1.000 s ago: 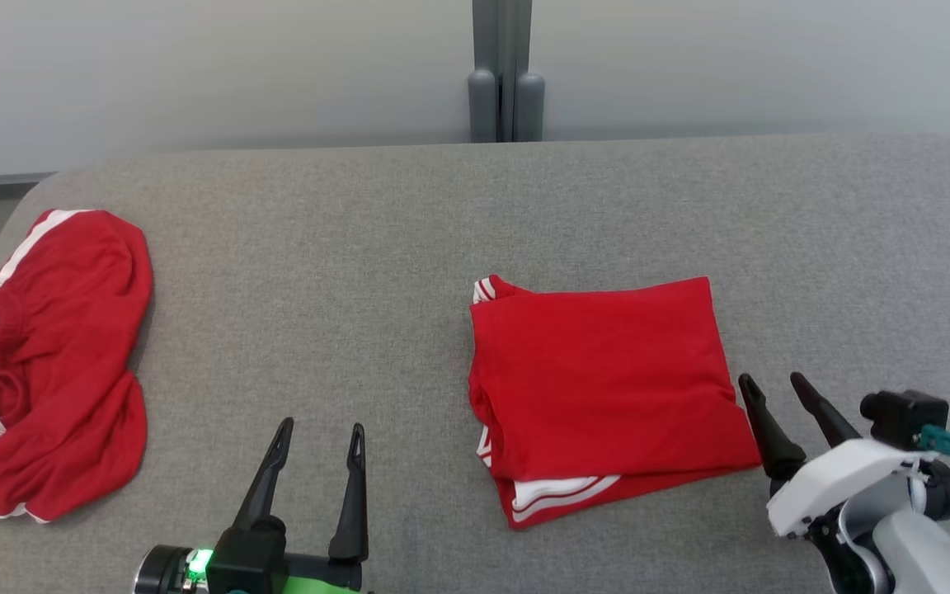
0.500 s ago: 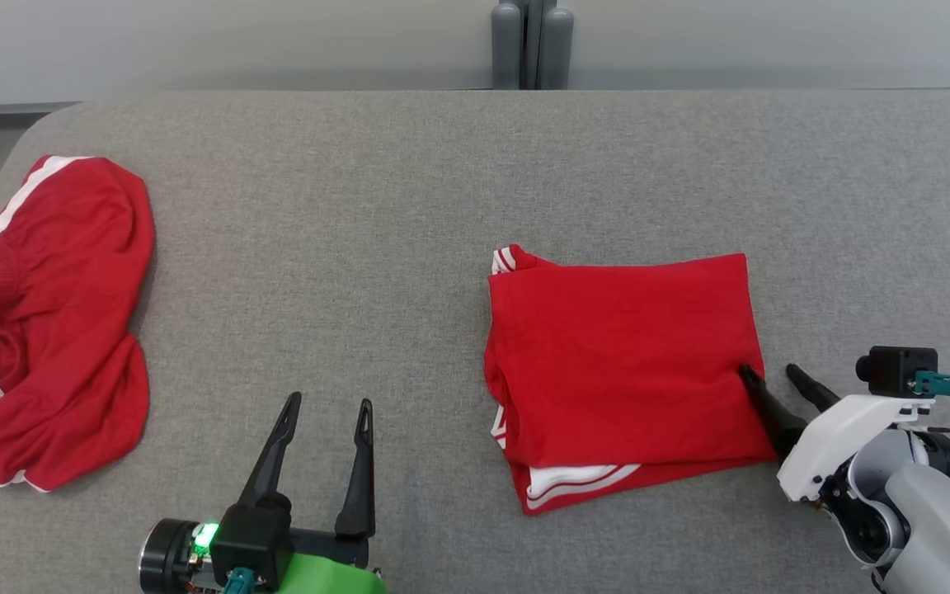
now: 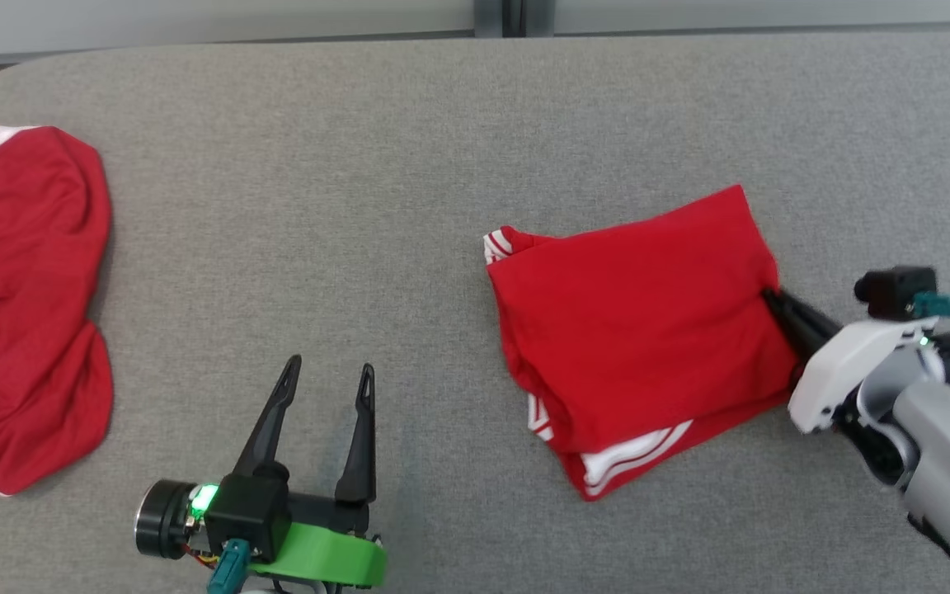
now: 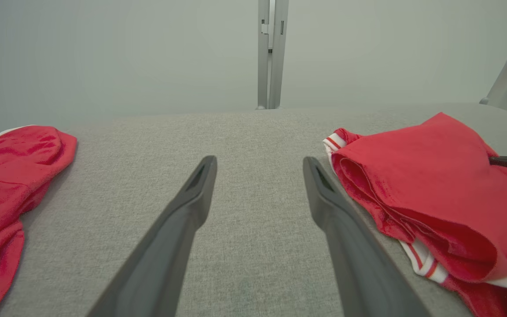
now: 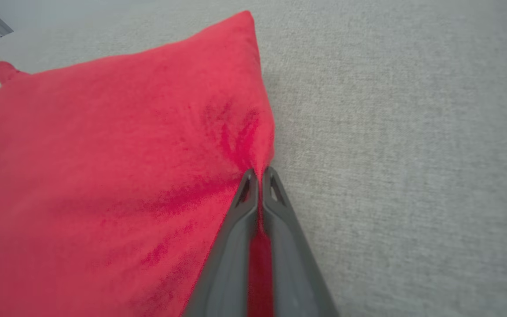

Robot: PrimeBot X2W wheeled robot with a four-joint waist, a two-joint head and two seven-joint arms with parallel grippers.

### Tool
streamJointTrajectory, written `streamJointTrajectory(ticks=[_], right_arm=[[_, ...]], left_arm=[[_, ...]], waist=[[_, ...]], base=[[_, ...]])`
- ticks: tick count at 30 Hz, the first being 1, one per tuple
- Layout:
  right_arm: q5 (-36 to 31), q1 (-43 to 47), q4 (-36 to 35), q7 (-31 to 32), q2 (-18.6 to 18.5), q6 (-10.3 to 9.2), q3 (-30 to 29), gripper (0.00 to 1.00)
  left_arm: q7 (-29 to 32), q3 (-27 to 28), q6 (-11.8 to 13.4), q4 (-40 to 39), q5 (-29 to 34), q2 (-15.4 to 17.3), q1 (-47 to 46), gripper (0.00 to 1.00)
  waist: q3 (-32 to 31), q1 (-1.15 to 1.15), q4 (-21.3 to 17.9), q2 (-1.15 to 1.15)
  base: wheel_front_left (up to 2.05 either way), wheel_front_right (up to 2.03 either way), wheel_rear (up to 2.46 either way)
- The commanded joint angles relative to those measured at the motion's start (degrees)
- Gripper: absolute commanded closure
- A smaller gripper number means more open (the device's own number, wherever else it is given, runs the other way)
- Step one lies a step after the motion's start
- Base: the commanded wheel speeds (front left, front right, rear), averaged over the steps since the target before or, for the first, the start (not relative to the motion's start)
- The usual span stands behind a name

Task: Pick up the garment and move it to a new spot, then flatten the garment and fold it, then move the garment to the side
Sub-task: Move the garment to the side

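My right gripper [image 3: 772, 299] fingers clamp the right edge of the folded red, white-striped cloth garment [image 3: 640, 330], right of centre on the grey fabric table [image 3: 359, 206]; left gripper [image 3: 331, 363] fingers apart. I fear dragging by one edge could unfold it.

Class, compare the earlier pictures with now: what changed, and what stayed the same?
The right hand moved forward to the right edge of the folded garment and shut on it, skewing the cloth. The left hand stayed open and idle; the crumpled garment lay untouched.
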Motion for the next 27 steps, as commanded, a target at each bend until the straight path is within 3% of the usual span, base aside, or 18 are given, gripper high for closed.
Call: streamJointTrajectory(ticks=[1,9,15,27], right_arm=[[-0.5,-2.3,0.5,-0.7,-1.3,-0.16,0.2,1.00],[-1.3,-13.8,3.4,-1.5,-8.7,-0.16,0.5,1.00],[0.2,-18.5,8.4,-3.3,-15.2,-0.15,-3.1,1.00],[0.1,-23.0,13.1,-5.1,-23.7,-0.15,-10.7,1.00]], left_arm=[[0.0,0.0,-0.5,-0.4,0.3,0.1,-2.0,0.00],[0.0,-0.9,-2.9,-4.0,2.8,0.2,-7.7,0.00],[0.0,2.0,-0.5,-8.7,5.6,1.1,-11.9,0.00],[0.0,0.9,-1.6,-12.2,8.0,4.0,-14.4,0.00]], waist=[[3.8,0.00,-2.6,0.00],[13.4,0.00,-6.6,0.00],[20.0,0.00,-9.8,0.00],[27.0,0.00,-10.6,0.00]], base=[[0.00,0.00,0.00],[0.00,0.00,0.00],[0.00,0.00,0.00],[0.00,0.00,0.00]])
